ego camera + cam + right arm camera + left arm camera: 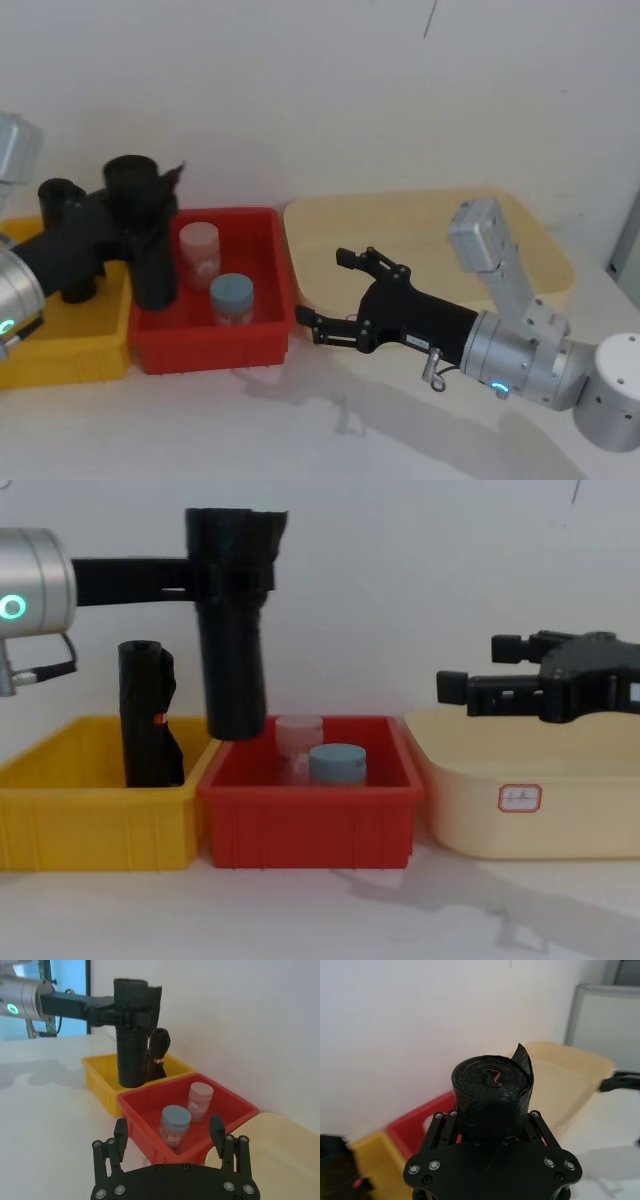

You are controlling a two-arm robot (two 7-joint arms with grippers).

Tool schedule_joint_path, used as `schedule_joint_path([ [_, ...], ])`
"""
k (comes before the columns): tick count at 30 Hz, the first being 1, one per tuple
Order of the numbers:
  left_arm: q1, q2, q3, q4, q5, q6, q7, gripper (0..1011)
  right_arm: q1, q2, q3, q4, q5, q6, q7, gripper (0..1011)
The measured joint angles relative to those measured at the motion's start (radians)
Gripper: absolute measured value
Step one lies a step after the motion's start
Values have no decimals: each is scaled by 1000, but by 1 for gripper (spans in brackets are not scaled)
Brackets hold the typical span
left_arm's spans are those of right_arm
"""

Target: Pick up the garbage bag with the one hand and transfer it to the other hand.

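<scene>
Chest view, left claw [238,578] level, clamped round garbage bag [232,670], right claw [472,667] spread empty.

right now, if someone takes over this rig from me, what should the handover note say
Left gripper: shut on the garbage bag near its top, holding it upright in the air over the red bin's left end.
Right gripper: open, empty, by the cream tray, pointing toward the bag, apart from it.
Other black roll stands in the yellow bin; two jars sit in the red bin.
Done: pick-up.
Left: bring the grippers together, close the right on the bag, release the left.
</scene>
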Motion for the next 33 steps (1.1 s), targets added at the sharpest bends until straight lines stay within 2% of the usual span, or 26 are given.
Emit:
schedule_joint_path([
  [7, -40, -32, 24, 51, -56, 6, -78, 431, 27, -9, -29, 39, -33, 0, -18, 1000],
  [15, -89, -79, 55, 117, -101, 7, -138, 431, 51, -22, -60, 71, -55, 17, -36, 1000],
  [33, -148, -139, 104, 212, -144, -1, -190, 431, 84, -47, -89, 99, -57, 43, -69, 1000],
])
